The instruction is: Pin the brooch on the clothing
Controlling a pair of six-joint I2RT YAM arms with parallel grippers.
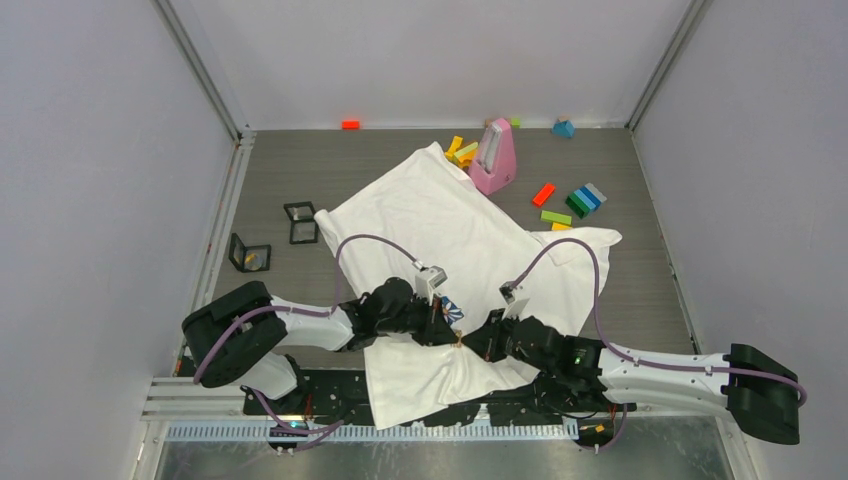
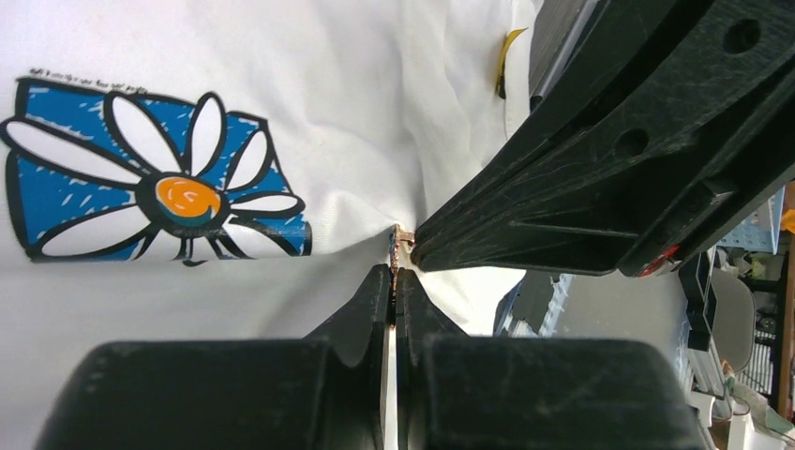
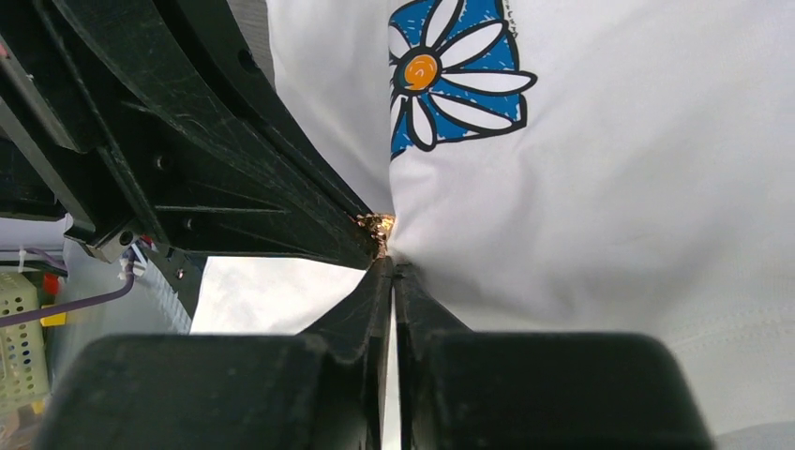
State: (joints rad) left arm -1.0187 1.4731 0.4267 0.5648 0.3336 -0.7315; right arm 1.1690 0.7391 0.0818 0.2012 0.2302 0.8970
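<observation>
The brooch (image 2: 401,246), clear only in the wrist views, is pinched in the closed left gripper (image 2: 393,274). The shut right gripper (image 3: 390,267) touches it against the clothing (image 1: 430,210). Only the top view shows the black boxes (image 1: 250,254), contents unclear.

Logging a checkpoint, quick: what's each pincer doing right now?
Left pincer: closed, pinching the brooch at the T-shirt.
Right pincer: closed at the same spot; what it grips cannot be told.

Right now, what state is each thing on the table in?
T-shirt: spread out, rumpled, puckered beside the daisy print.
brooch: at the pucker, where both sets of jaws meet.
left gripper: jaws shut, seemingly on the brooch.
right gripper: jaws shut, tip at the brooch.
coloured blocks: scattered loose.
</observation>
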